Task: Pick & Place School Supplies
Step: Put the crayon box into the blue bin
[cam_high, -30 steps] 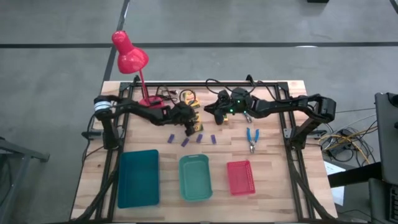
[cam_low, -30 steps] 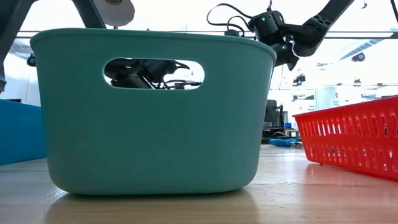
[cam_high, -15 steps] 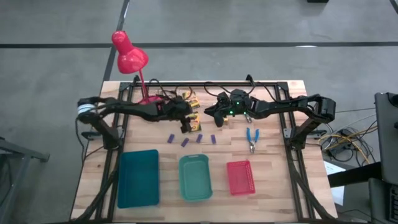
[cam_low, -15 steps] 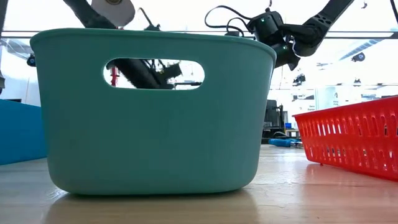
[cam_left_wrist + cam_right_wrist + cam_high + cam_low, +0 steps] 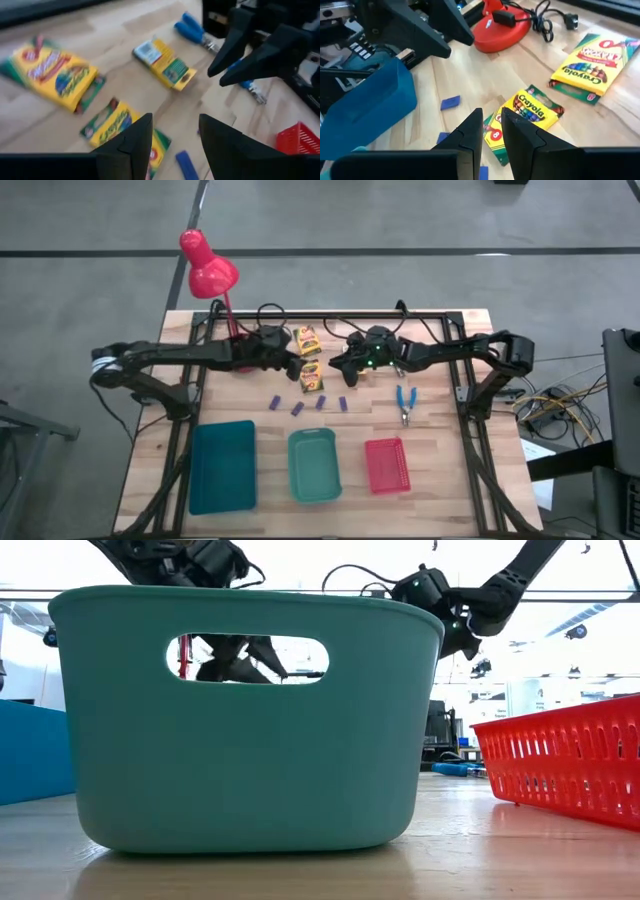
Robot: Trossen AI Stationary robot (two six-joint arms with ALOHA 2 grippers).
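Observation:
Three yellow-green crayon boxes lie flat near the table's middle. Several purple blocks lie in a row just nearer the front. One blue-handled scissor tool lies to their right, and another lies by the right arm. My left gripper hangs open above the table, left of the boxes, with nothing between its fingers. My right gripper hovers right of the boxes; its fingers stand a narrow gap apart, with nothing between them.
A red desk lamp stands at the far left, its base and cable close to the boxes. Blue, teal and red trays line the near edge. In the low view the teal tray hides the supplies.
My left gripper has risen from just over the two nearer crayon boxes and drawn back toward the table's left and far edge, rolling about its own axis. It has stayed open. The boxes it was covering now show, lying flat.

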